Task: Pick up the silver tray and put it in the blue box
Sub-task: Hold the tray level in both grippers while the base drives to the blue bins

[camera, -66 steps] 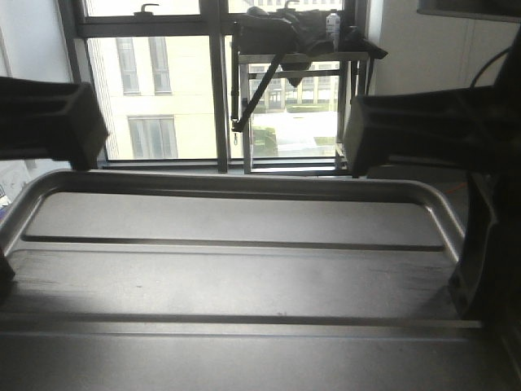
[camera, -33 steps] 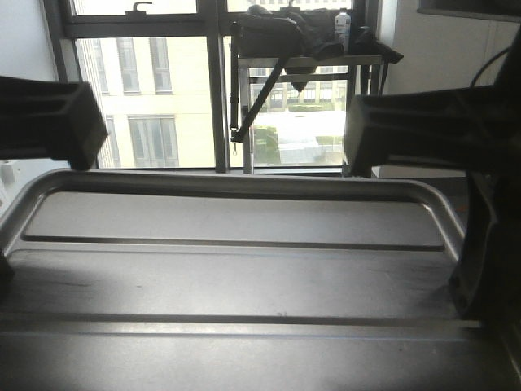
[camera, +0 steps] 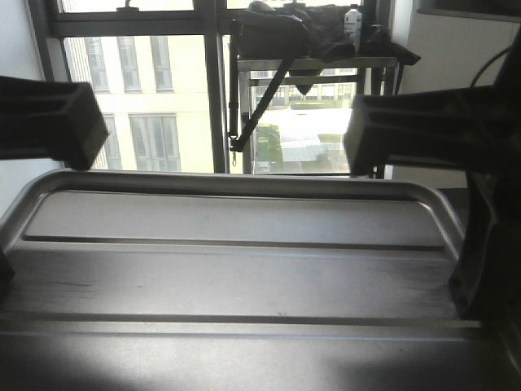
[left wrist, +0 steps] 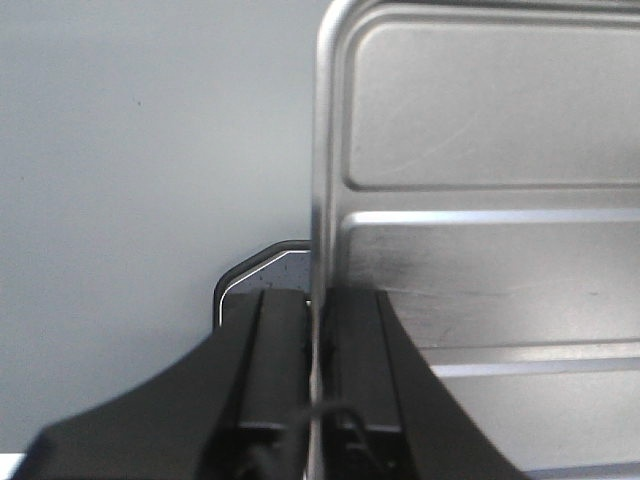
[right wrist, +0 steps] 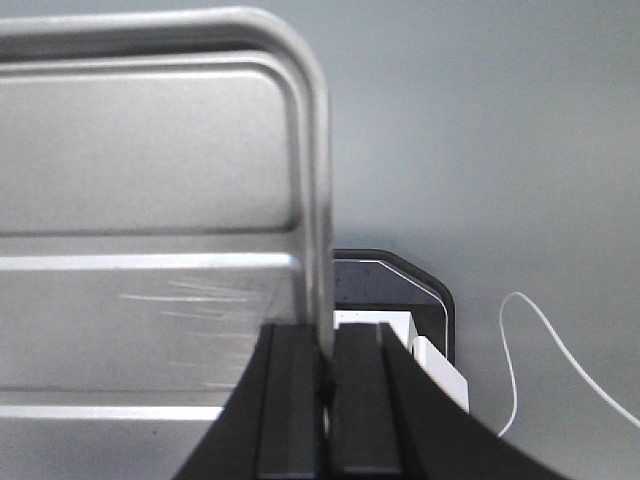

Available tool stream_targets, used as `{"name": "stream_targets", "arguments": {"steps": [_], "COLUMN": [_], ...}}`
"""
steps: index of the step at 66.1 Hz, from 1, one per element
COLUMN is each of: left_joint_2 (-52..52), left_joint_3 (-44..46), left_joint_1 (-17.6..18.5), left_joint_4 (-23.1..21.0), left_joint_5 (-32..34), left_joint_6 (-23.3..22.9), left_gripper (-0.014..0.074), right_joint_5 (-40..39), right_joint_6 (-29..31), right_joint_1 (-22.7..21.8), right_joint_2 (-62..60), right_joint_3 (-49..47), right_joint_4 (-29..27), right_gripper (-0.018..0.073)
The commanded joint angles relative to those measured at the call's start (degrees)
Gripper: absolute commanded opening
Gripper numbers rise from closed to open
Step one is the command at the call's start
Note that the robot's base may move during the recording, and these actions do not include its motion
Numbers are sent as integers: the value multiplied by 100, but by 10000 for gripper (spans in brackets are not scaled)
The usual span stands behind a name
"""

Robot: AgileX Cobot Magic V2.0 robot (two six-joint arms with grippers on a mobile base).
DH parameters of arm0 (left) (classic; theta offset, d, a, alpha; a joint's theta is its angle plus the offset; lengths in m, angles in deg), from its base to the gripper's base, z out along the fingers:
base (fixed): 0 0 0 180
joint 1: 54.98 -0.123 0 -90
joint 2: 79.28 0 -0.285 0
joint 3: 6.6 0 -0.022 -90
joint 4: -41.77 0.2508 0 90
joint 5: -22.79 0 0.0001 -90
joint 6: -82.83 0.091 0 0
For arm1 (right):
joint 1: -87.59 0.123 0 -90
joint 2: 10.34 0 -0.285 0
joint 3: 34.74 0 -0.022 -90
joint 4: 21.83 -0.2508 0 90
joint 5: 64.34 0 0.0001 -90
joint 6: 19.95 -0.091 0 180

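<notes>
- My left hand (left wrist: 316,305) is pinched on the left rim of the silver tray (left wrist: 480,260). One dark finger (left wrist: 282,350) lies outside the edge and the other inside, with the thin metal lip squeezed between them.
- My right hand (right wrist: 322,345) does the same on the opposite short side. Its two black fingers (right wrist: 357,370) are pressed together on the rim, which runs straight up from the grip to a rounded corner.
- The tray hangs between the two hands, roughly level, and fills the lower half of the front view.
- Its recessed panel is bare brushed metal: two long raised ribs run across it, with a few fine scratches near my right grip (nothing else lies on it).
- Past the left rim is a plain grey floor (left wrist: 140,150), blurred. A dark rounded shape with a pale edge (left wrist: 255,262) shows just beyond my fingers; I cannot tell what it is.
- Past the right rim, a dark rounded block (right wrist: 400,290) and a white piece (right wrist: 435,365) lie beneath, with a thin white cable (right wrist: 545,335) curling over the grey.
- In the front view the dark arm housings (camera: 49,122) flank the far rim.
- Behind them is a tall window (camera: 146,98), and a metal stand (camera: 317,65) carries a dark bag (camera: 285,24) and a white bottle (camera: 352,18).
</notes>
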Motion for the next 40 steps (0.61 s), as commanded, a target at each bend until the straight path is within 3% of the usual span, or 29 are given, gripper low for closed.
{"name": "stream_targets", "arguments": {"steps": [1,40], "left_joint_2": [135,135], "left_joint_3": [152,152], "left_joint_1": [39,39], "left_joint_4": [212,212], "left_joint_5": [-236,-236], "left_joint_6": [-68,-68], "left_gripper": [-9,-9], "right_joint_5": [139,139], "right_joint_6": [16,16], "right_joint_1": [-12,-12], "right_joint_2": [-152,-152], "right_joint_3": [-127,-127], "right_joint_4": [254,254], "right_gripper": [59,59]}}
